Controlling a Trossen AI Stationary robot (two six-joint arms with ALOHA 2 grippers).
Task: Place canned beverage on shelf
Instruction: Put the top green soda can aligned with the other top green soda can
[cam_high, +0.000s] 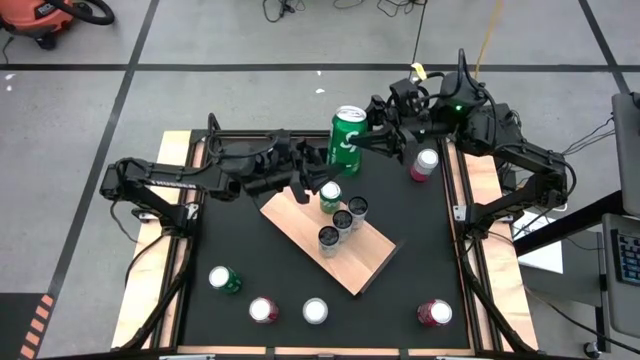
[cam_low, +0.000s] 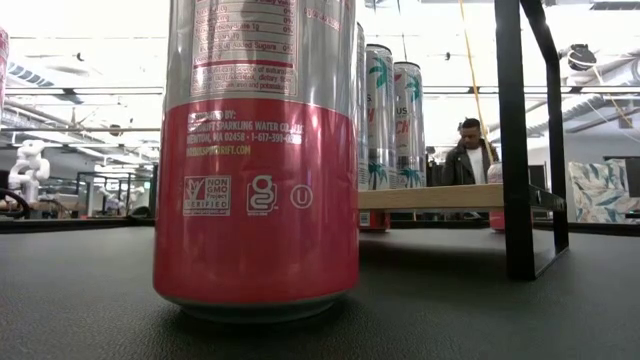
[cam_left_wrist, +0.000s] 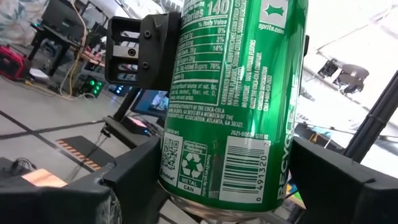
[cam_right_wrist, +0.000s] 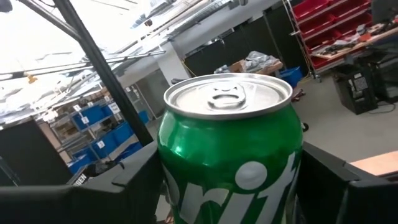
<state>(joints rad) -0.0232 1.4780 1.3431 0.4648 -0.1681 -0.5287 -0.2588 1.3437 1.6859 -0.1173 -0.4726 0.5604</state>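
Gripping a green soda can (cam_high: 347, 139) from opposite sides, the right gripper (cam_high: 372, 137) clasps its upper part while the left gripper (cam_high: 312, 170) brackets its lower end, both raised above the table (cam_high: 240, 240). Just below the left gripper lies the shelf (cam_high: 365, 262), carrying four cans.

Orange vacuum (cam_high: 45, 20) on the floor beyond the table; person (cam_low: 470, 152) in the room behind.

Black table (cam_high: 400, 200): shelf (cam_high: 340, 250), scattered cans; four cans (cam_high: 342, 219) on shelf.
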